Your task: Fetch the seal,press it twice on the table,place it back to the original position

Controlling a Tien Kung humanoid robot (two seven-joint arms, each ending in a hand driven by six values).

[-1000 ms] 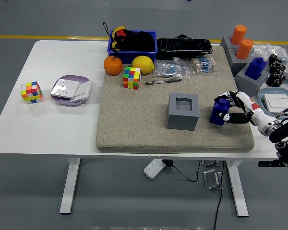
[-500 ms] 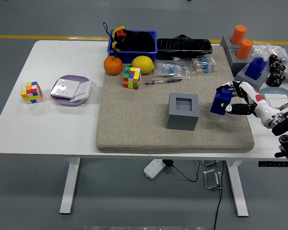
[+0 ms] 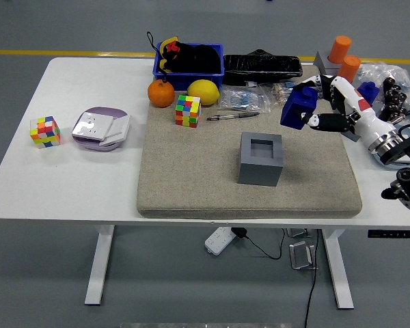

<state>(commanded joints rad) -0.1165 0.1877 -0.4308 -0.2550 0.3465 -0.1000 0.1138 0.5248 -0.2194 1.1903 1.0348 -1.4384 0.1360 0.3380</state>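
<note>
A dark blue seal (image 3: 294, 109) hangs in the air over the far right part of the beige felt mat (image 3: 191, 184), tilted. My right hand (image 3: 313, 109) is shut on it, thumb below and fingers above, with the white and black arm coming in from the right edge. A grey block holder (image 3: 261, 158) with an empty square socket stands on the mat, left of and nearer than the seal. A second blue seal (image 3: 370, 88) sits on a grey stand behind my hand, mostly hidden. My left arm is out of view.
A pen (image 3: 232, 116), packets (image 3: 244, 100), a colour cube (image 3: 188, 111), a lemon (image 3: 203, 91) and an orange (image 3: 160, 93) lie along the mat's far edge. Beyond them are a blue basket (image 3: 188, 60), a black bag (image 3: 262, 66) and orange cylinders (image 3: 342, 56). Another cube (image 3: 45, 131) and a purple plate (image 3: 100, 128) are at left.
My right hand has lifted the blue seal from the mat's near right area and carried it up and away toward the far right, a little leftward.
</note>
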